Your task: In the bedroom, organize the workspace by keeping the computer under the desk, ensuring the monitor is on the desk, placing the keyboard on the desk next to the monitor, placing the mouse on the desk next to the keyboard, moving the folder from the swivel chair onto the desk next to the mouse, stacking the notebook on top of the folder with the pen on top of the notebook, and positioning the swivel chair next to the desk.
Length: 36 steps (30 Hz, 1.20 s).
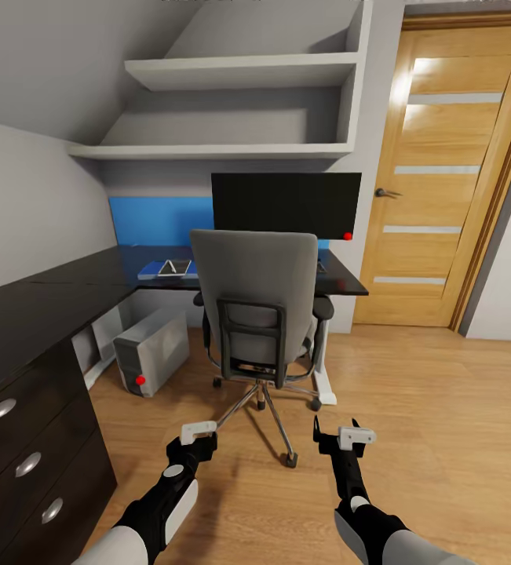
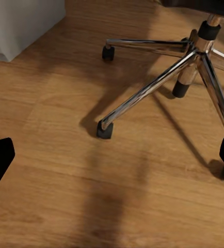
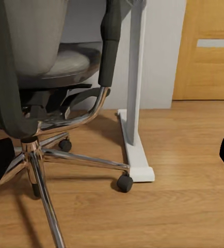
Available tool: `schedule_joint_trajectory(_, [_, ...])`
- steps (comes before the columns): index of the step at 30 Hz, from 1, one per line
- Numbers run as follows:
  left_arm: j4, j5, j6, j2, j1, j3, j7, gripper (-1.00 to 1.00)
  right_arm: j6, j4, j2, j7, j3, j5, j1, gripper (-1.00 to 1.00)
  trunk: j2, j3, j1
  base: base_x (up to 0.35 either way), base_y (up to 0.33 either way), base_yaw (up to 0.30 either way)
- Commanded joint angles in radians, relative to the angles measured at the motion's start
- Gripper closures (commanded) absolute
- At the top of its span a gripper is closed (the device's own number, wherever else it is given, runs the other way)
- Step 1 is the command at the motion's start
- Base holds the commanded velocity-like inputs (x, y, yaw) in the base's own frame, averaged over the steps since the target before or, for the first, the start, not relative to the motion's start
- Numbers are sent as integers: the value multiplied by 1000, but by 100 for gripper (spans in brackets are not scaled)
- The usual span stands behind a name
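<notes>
Grey swivel chair (image 1: 264,314) faces the black desk (image 1: 67,290), monitor (image 1: 286,205) upright on it, computer (image 1: 151,349) beneath

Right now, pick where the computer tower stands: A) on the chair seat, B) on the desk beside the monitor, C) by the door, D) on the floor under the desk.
D: the computer stands on the wooden floor beneath the black desk, left of the swivel chair.

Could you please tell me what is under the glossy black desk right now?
Under the glossy black desk a light grey computer tower with a red dot stands on the wooden floor. The grey swivel chair hides the space behind it.
</notes>
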Motion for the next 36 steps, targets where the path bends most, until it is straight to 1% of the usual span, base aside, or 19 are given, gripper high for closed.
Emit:
schedule_joint_trajectory(1, [1,11,-4,1,-1,-8,8,-100,-2,1,0,-5,8,-7,-1,-100,7,2,-4,-1,-1,0])
schedule_joint_trajectory(2, [1,11,-4,1,-1,-8,8,-100,-1,1,0,-6,8,-8,-1,-100,14,5,-8,-1,0,0])
schedule_joint_trajectory(3, [1,11,0,1,-1,-8,7,-100,17,5,3,-6,9,-9,-1,-100,21,8,-12,0,0,0])
schedule_joint_trajectory(7, [1,12,3,1,-1,-6,7,-100,25,11,4,-6,8,-11,-1,-100,49,21,-27,0,0,0])
schedule_joint_trajectory(9, [2,13,18,2,-1,-2,9,-100,25,12,4,-6,8,-12,-1,-100,63,27,-35,-11,0,0])
schedule_joint_trajectory(10, [2,42,100,4,-1,26,10,-100,24,13,5,-5,8,-11,-1,-100,70,30,-39,-322,0,0])
schedule_joint_trajectory(16, [2,49,111,3,-1,31,9,-100,24,13,5,-5,8,-11,-1,-100,112,49,-62,-330,0,0])
schedule_joint_trajectory(18, [2,50,135,3,-1,31,9,-100,24,13,5,-5,8,-11,-1,-100,126,55,-69,-336,0,0])
schedule_joint_trajectory(19, [2,50,159,2,-1,32,8,-100,24,13,4,-5,7,-11,-1,-100,133,59,-73,-336,0,0])
schedule_joint_trajectory(23, [2,51,185,2,-1,32,7,-100,24,13,3,-5,7,-10,-1,-100,161,71,-88,-336,0,0])
schedule_joint_trajectory(31, [2,52,196,3,-1,32,8,-100,25,13,1,-5,5,-10,-1,-100,217,96,-119,-335,0,0])
schedule_joint_trajectory(35, [1,54,214,5,-1,33,9,-100,27,14,0,-5,4,-10,-1,-100,245,109,-134,-135,0,0])
schedule_joint_trajectory(36, [3,55,229,6,-1,42,8,-100,28,14,0,-6,4,-10,-1,-100,252,112,-138,-37,0,0])
